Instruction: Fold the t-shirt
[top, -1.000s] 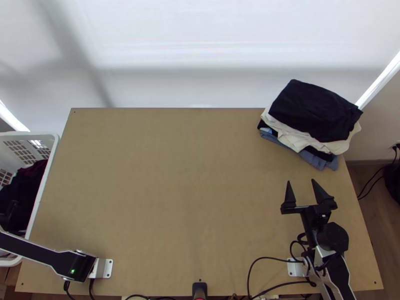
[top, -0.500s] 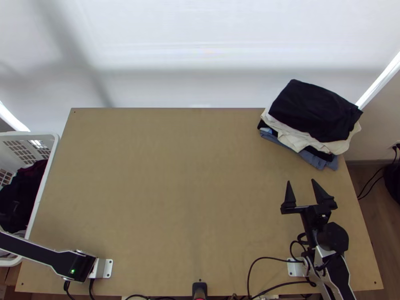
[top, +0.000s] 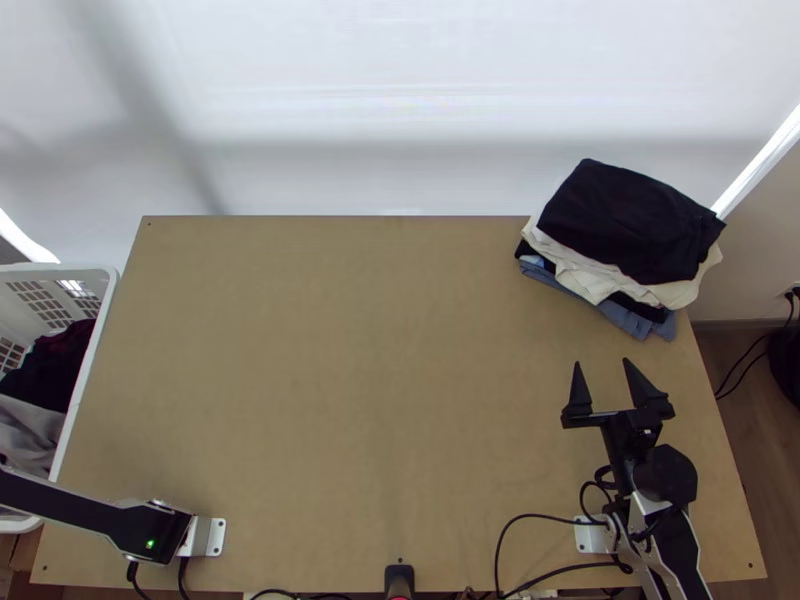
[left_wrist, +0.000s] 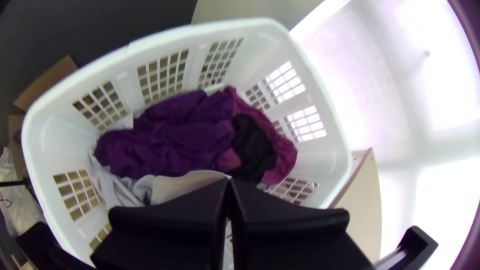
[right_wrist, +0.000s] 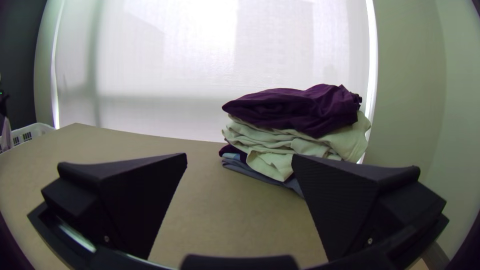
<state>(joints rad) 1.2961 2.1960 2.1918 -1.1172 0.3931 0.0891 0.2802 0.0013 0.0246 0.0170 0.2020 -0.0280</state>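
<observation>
Light grey garment (left_wrist: 185, 186) at the tips of closed left gripper (left_wrist: 228, 181), which pinches it, right gripper (top: 602, 361) wide open and holding nothing, white laundry basket (top: 97, 340) beside the table's (top: 350, 350) left edge, with this garment, purple cloth (left_wrist: 170, 135) and black cloth (left_wrist: 252, 147) inside, the grey one loosely bunched, with soft creases.

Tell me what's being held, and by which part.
The left gripper holds the light grey cloth; which part of it, I cannot tell. The right gripper is empty.
</observation>
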